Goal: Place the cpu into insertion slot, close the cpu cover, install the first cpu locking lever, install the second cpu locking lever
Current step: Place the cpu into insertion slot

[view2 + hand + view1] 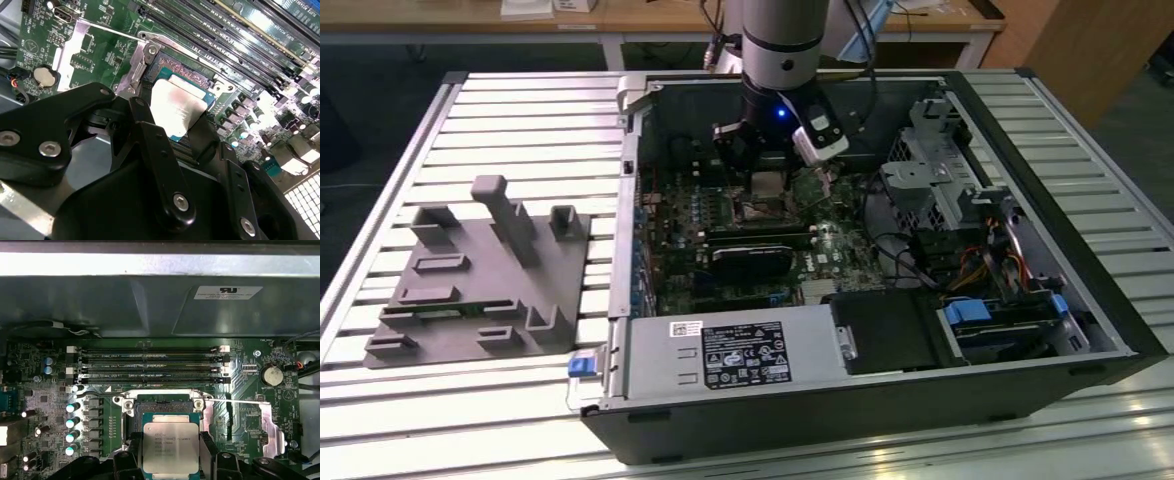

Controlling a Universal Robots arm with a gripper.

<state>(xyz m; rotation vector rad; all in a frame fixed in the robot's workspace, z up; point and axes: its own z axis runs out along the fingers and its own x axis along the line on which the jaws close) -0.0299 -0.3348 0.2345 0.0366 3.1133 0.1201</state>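
My gripper (pixel 169 452) is shut on the cpu (pixel 167 446), a small square chip with a dull silver top, held flat between two black fingers (pixel 131 455). In the second wrist view the cpu (pixel 175 105) hangs just above the insertion slot (pixel 186 71), whose pin field lies bare. The insertion slot (pixel 159 407) sits in the green board, partly hidden by the chip. Silvery metal of the cpu cover (pixel 134 75) shows at the slot's edge, lifted off the centre. A thin wire lever (pixel 240 401) runs beside the slot. In the exterior view the gripper (pixel 769 188) is inside the case over the slot (pixel 758 211).
Long black memory slots (pixel 150 365) lie beyond the socket, and capacitors (pixel 72 420) stand beside it. A round coin cell (pixel 274 375) sits on the board. The case wall (pixel 630 200), drive cage (pixel 934 170) and cables surround the board. A grey fixture (pixel 480 270) stands at the exterior view's left.
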